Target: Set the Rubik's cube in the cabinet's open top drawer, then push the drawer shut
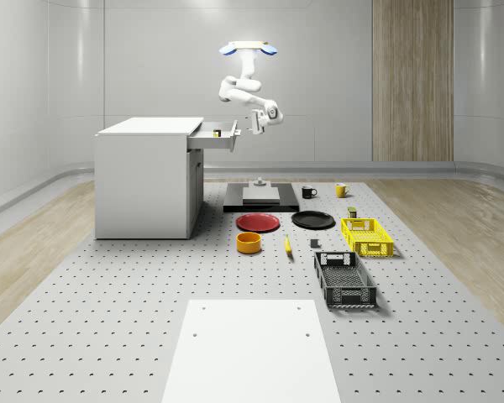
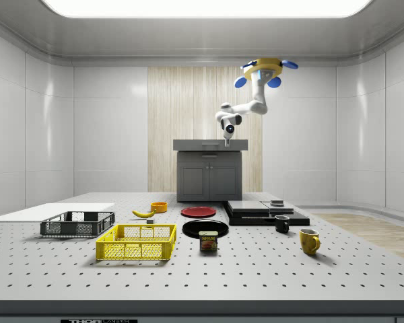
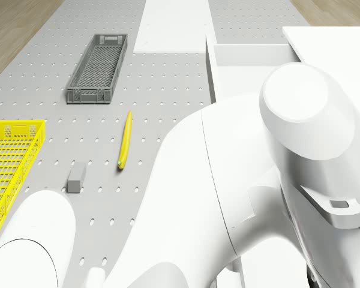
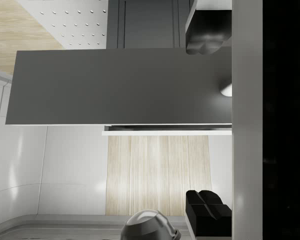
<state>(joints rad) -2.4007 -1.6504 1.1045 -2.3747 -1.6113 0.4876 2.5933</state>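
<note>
Drone (image 1: 248, 48): hovers high in the air, above and just beyond the front of the open drawer; nothing under it touches it
Arm (image 1: 239, 86): hangs from the drone and bends down toward the drawer front
Gripper (image 1: 254, 124): just beside the drawer's front panel, on the whole-scene view's right of it; contact cannot be judged
Fingers (image 4: 207, 32): apart, nothing between them
Cube (image 1: 217, 132): inside the top drawer, near its front
Drawer (image 1: 214, 137): pulled out from the white cabinet (image 1: 143, 180)
Desk (image 1: 109, 311): carries a red plate (image 1: 258, 222); black plate (image 1: 312, 220); yellow crate (image 1: 367, 236); grey crate (image 1: 344, 280); banana (image 3: 125, 140)
</note>
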